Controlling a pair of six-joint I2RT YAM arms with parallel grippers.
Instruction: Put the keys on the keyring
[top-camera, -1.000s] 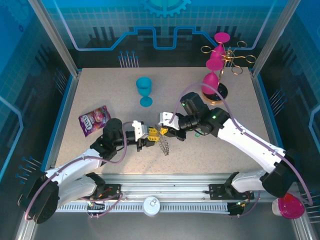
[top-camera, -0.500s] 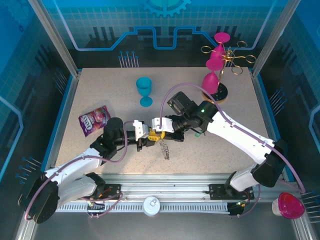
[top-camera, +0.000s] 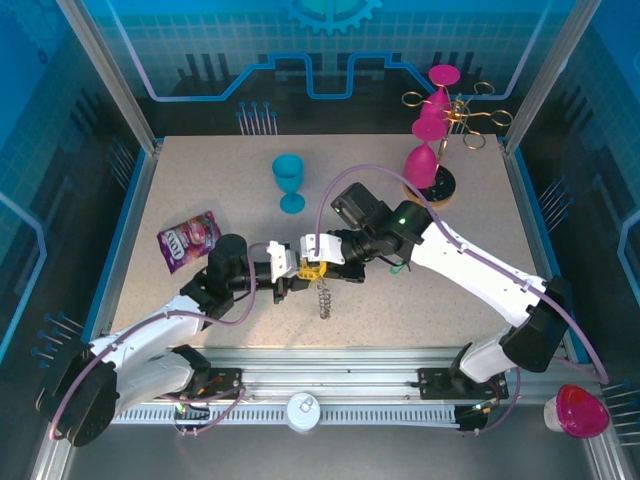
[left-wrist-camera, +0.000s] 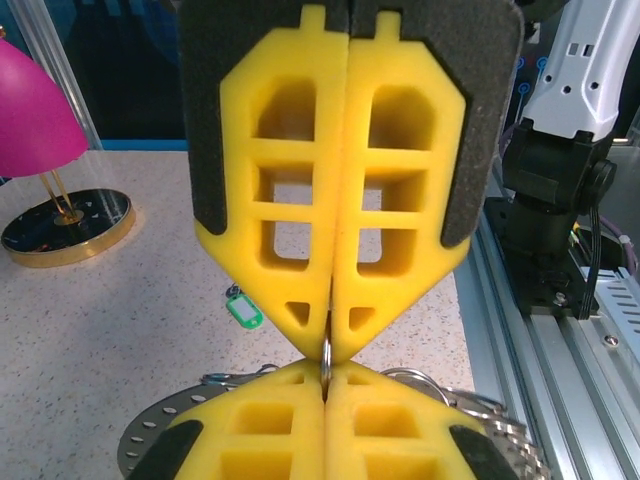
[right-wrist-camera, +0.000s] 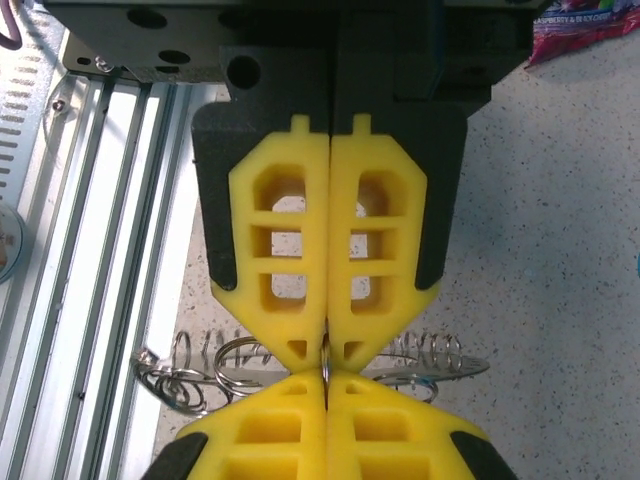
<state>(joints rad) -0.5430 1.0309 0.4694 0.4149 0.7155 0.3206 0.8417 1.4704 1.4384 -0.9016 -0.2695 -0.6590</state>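
Speckled tabletop, seen from above: one candy bag (top-camera: 188, 240) at left, one blue goblet (top-camera: 289, 180), then my left gripper (top-camera: 298, 272) and right gripper (top-camera: 320, 263) tip to tip, both clamped on the keyring (top-camera: 324, 298), which hangs from the pinch. Two pink goblets (top-camera: 422, 165) hang far right. My left wrist camera adds the keys (left-wrist-camera: 243, 311), green tag flat on the table, apart from the ring. My right wrist camera adds the ring's loops either side of my pads (right-wrist-camera: 375, 300).

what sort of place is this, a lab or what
Most likely a robot test cell: a speckled table walled by aluminium posts and blue printed panels, the left arm and right arm bolted at its near edge, and staged props like a blue goblet and candy bag.
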